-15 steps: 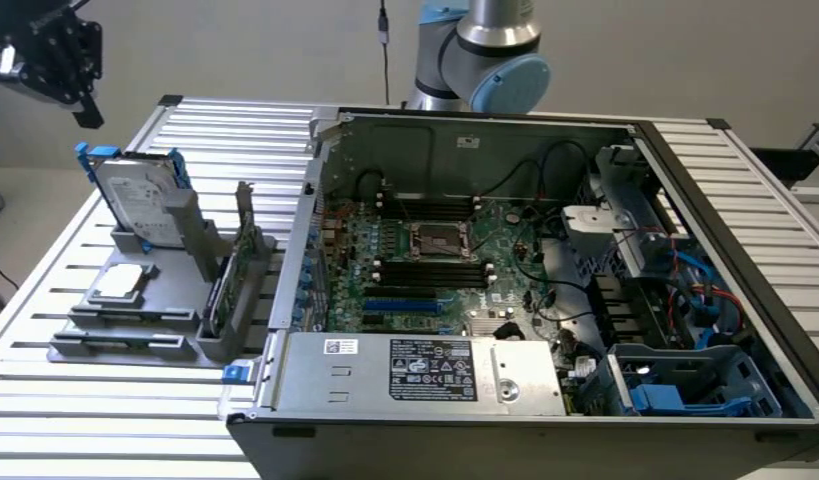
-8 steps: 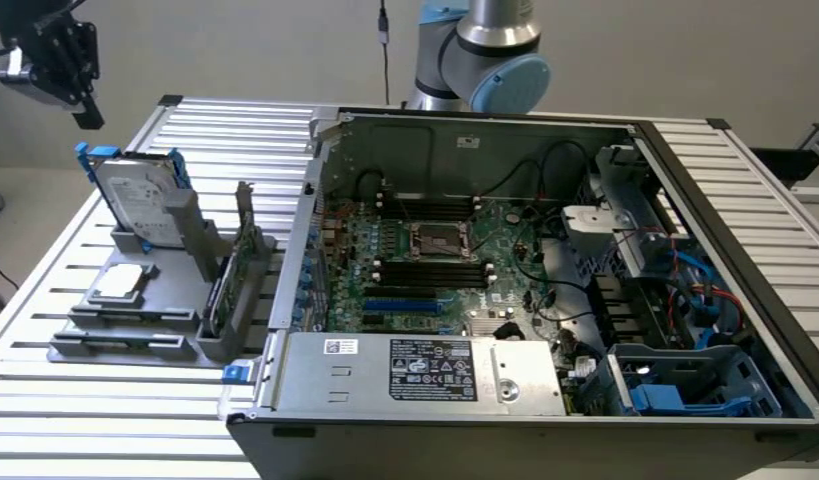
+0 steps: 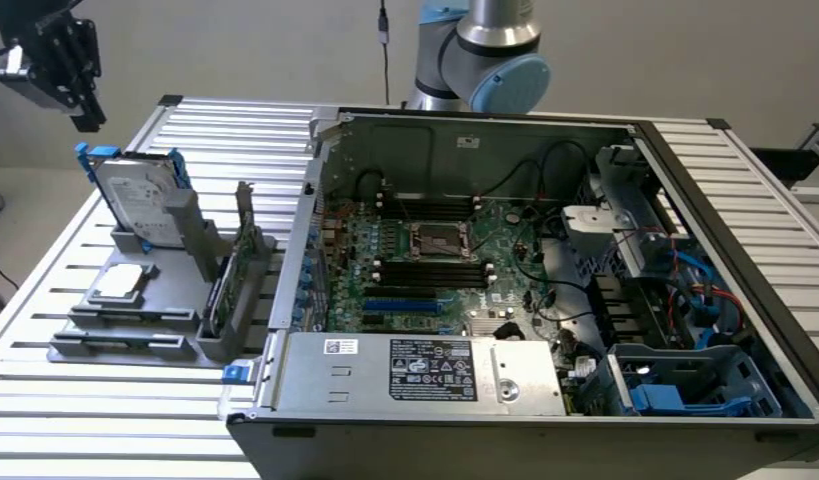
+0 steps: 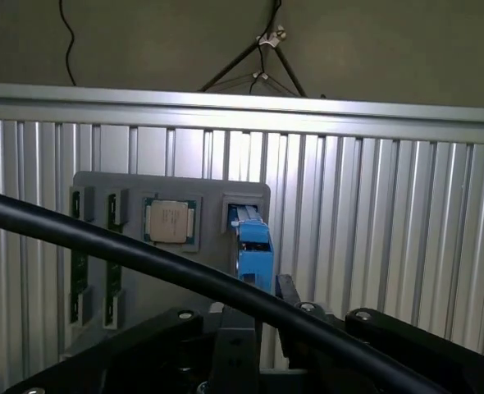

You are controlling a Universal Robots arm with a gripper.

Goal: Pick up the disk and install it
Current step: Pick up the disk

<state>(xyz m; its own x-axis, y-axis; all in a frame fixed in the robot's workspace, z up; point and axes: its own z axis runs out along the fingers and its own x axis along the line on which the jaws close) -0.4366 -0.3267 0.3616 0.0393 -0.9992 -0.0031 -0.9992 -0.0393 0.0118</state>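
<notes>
Slatted table (image 3: 729, 170), open PC case (image 3: 449, 150) on it. Grey holder (image 3: 129, 335) on table at ext. view's left of case. Disk (image 3: 132, 195) stands upright on edge in holder slot, blue carrier round it. Gripper (image 3: 85, 118) hangs above disk top, apart, no contact; spread or closed: can't tell. 1 chip (image 3: 122, 283) lies flat in holder, beside disk.

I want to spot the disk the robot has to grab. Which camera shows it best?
The exterior view: the disk stands upright in its grey holder, with its broad silver face and blue frame plain to see. The wrist view sees the disk edge-on, as a blue strip.
</notes>
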